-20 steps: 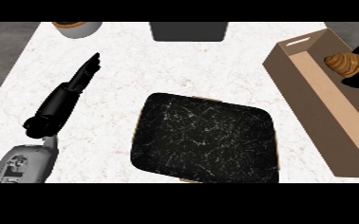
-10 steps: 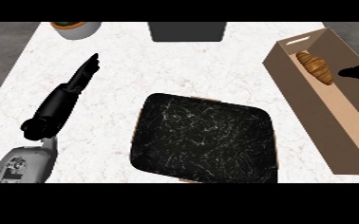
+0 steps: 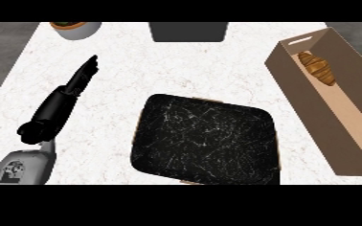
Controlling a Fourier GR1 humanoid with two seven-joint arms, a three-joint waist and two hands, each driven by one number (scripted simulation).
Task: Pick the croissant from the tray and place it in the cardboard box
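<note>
One left hand (image 3: 60, 103), fingers straight, holding nothing, over white marble counter (image 3: 176, 62); croissant (image 3: 317, 67) in cardboard box (image 3: 339, 124).

My one view, from my head, looking steeply down.
It takes in the white marbled counter (image 3: 184, 62), my forearm entering at the lower left edge.

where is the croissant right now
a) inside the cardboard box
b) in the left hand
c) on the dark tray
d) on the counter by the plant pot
a) The croissant lies inside the cardboard box, near its far end, while the dark tray has nothing on it and the left hand is stretched out flat over the counter, holding nothing.
</note>
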